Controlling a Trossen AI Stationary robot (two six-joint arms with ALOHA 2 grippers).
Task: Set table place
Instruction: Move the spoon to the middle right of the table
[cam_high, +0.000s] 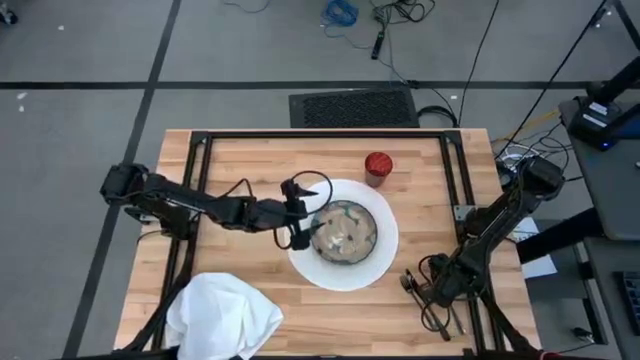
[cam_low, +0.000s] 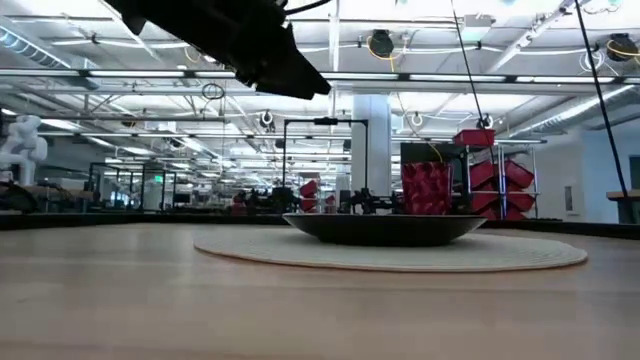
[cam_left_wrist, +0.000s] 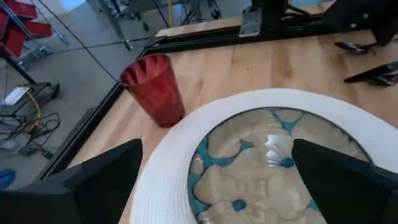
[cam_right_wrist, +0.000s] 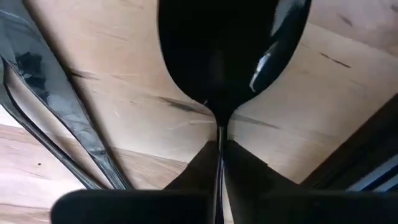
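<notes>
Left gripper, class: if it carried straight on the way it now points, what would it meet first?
Probably the bowl on the white plate: the open left gripper faces it directly. The red cup stands off to one side.

The cutlery (cam_high: 432, 296) beneath the right gripper (cam_high: 437, 290) is perhaps too small to distinguish.

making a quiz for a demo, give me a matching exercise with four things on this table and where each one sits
Things:
1. bowl
2. cup
3. napkin
4. spoon

Places:
A. near left corner of the table
B. on the plate
C. pinched in the right gripper
D. on the wood just beyond the plate's far rim

Pairs: 1-B, 2-D, 3-A, 4-C
</notes>
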